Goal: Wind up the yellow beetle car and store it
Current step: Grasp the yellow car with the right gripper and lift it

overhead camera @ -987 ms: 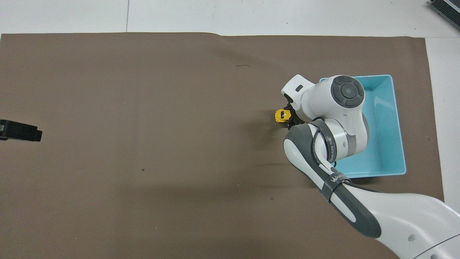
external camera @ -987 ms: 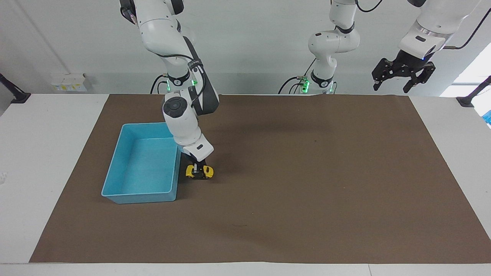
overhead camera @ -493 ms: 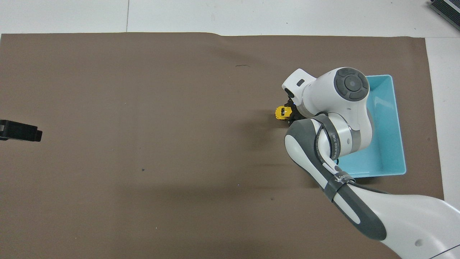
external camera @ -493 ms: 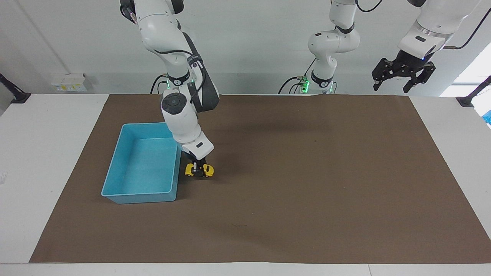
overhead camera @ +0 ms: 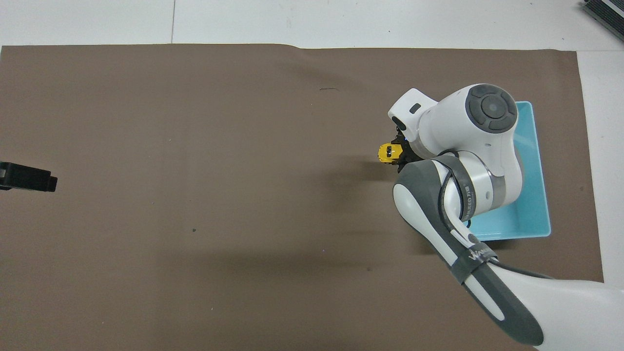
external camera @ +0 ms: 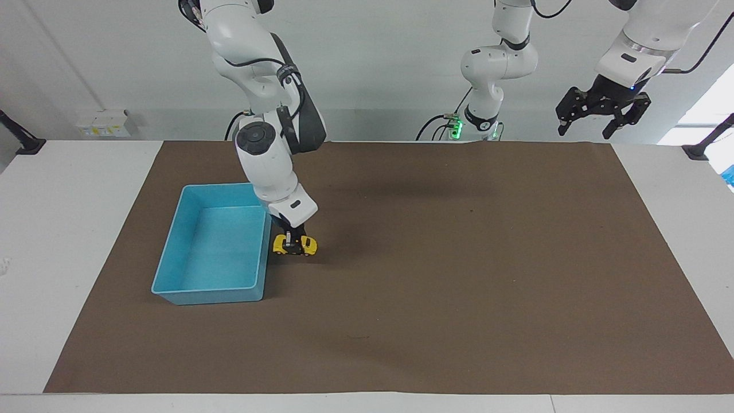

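Observation:
The yellow beetle car point(external camera: 309, 246) point(overhead camera: 385, 153) is tiny, with dark windows. It hangs about a hand's width above the brown mat, close beside the light-blue bin point(external camera: 170, 248) point(overhead camera: 537, 161), level with the middle of the bin's long wall. My right gripper point(external camera: 293, 244) point(overhead camera: 398, 156) comes down from above and is shut on the car's middle. The right arm's wrist hides part of the car and part of the bin in the overhead view. My left gripper point(external camera: 594, 123) point(overhead camera: 27, 177) waits open, high over the left arm's end of the table, holding nothing.
The brown mat point(external camera: 459, 275) covers most of the white table. The bin has nothing in it. A small dark mark point(overhead camera: 329, 89) lies on the mat, farther from the robots than the car.
My right gripper has risen a little with the car. The right arm's wrist has risen too. The left arm has not moved.

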